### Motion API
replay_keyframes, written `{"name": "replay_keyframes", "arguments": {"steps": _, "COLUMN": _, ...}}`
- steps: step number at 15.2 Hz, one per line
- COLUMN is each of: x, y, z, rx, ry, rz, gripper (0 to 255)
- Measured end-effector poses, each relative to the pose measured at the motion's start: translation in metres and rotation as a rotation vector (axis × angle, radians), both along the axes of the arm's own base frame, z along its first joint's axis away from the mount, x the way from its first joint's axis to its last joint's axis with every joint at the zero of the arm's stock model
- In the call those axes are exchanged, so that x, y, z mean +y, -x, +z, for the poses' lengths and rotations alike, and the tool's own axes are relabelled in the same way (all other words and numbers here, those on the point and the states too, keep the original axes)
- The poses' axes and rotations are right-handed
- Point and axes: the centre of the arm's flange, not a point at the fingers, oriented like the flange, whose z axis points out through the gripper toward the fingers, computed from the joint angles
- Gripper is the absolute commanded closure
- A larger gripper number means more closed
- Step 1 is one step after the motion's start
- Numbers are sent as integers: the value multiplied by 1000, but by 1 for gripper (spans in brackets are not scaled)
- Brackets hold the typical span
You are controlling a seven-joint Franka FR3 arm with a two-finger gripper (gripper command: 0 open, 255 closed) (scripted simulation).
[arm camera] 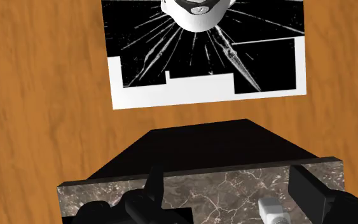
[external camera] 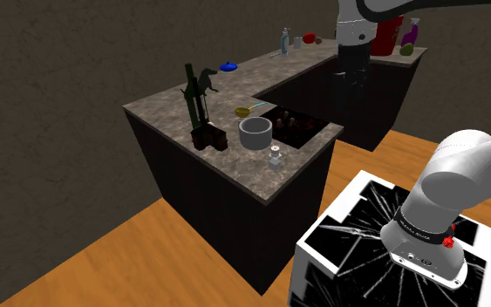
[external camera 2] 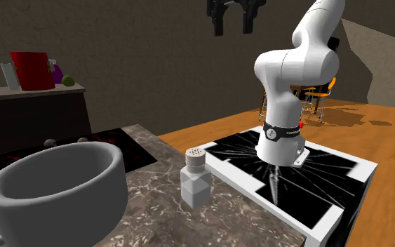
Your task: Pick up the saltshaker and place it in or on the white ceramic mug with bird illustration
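Note:
The saltshaker (external camera: 275,160), a small white bottle with a grey perforated cap, stands upright near the marble counter's corner closest to the stand. In the second exterior view the saltshaker (external camera 2: 196,176) is just right of the grey mug (external camera 2: 55,191), apart from it. That wide, plain mug (external camera: 255,133) sits a little further in on the counter. My gripper (external camera: 351,78) hangs high above the counter, open and holding nothing; its two fingers (external camera 2: 217,27) point down. From the wrist the gripper (arm camera: 228,198) looks far down at the saltshaker (arm camera: 270,210), which appears near the right finger.
A dark bottle and a dinosaur figure (external camera: 201,94) stand behind the mug, with a yellow bowl (external camera: 243,112) and a cooktop (external camera: 300,124) beside it. Bottles and a red pitcher (external camera: 385,41) crowd the far counter. The stand (arm camera: 203,63) sits on the wooden floor (external camera: 130,253).

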Motion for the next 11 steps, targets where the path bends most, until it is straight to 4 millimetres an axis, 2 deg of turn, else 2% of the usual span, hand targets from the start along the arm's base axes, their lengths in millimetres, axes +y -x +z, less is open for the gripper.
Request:
{"name": "replay_keyframes", "arguments": {"steps": 3, "x": 8, "y": -9, "z": -12, "rx": -5, "ry": 4, "rz": 7, "gripper": 0}}
{"name": "replay_keyframes", "arguments": {"steps": 8, "x": 37, "y": -45, "z": -44, "rx": -31, "ry": 20, "rz": 36, "gripper": 0}}
{"name": "replay_keyframes", "arguments": {"steps": 11, "x": 55, "y": -69, "z": -72, "rx": -47, "ry": 31, "rz": 54, "gripper": 0}}
